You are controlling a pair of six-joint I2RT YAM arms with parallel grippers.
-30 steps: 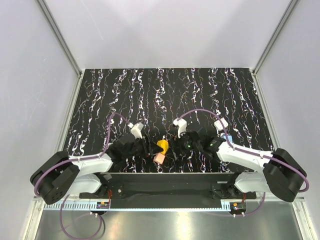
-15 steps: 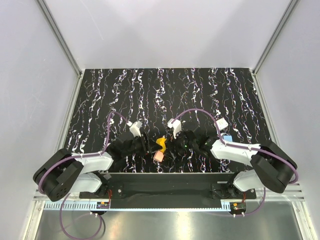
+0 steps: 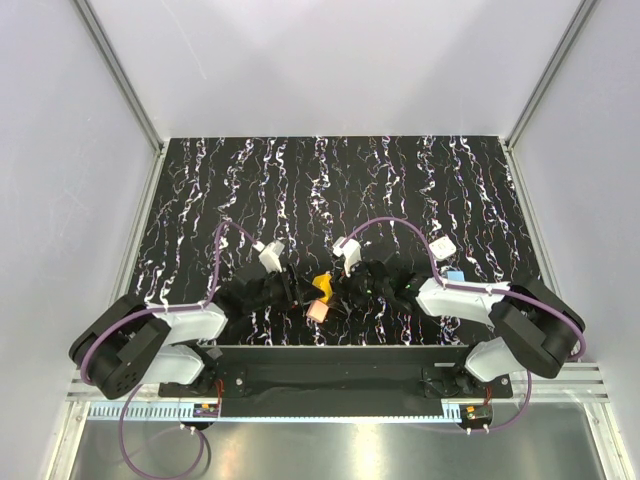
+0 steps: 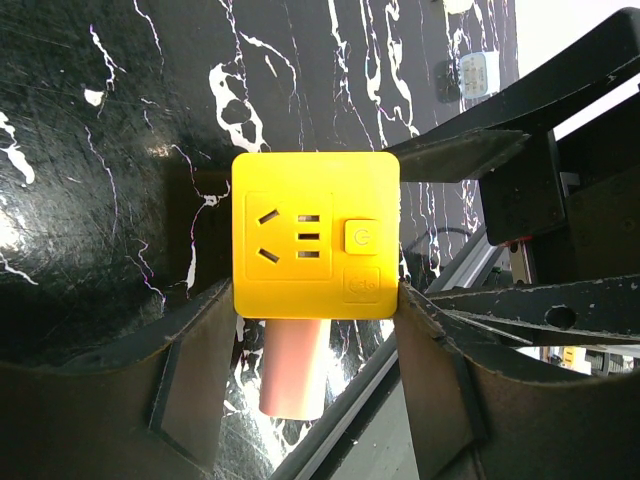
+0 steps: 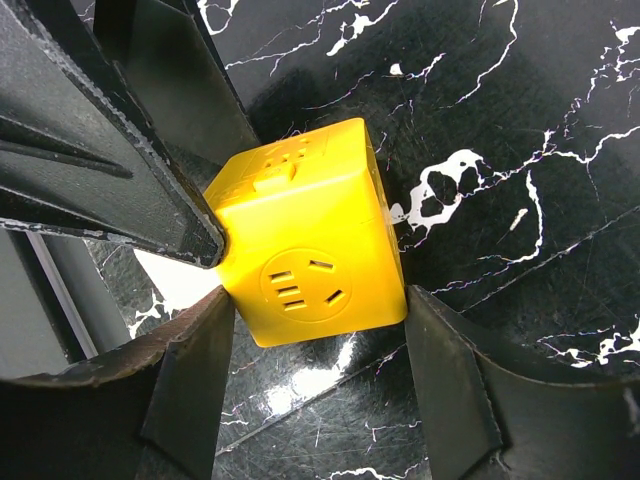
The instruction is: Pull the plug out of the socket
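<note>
Socket (image 4: pixel 315 235) clamped between left gripper (image 4: pixel 315 300) jaws, pink plug (image 4: pixel 290 370) below; right gripper (image 5: pixel 318 300) jaws flanking socket, grip unclear

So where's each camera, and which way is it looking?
Top external: high behind the arms, looking down at the black marbled table; both arms and bases show.
Left wrist: on the left arm, looking along the left gripper at the bright-yellow cube socket with a pale pink plug sticking out; own fingers show.
Right wrist: on the right arm, facing another face of the cube; the right gripper flanks it.
Shared: all three see the yellow cube.
</note>
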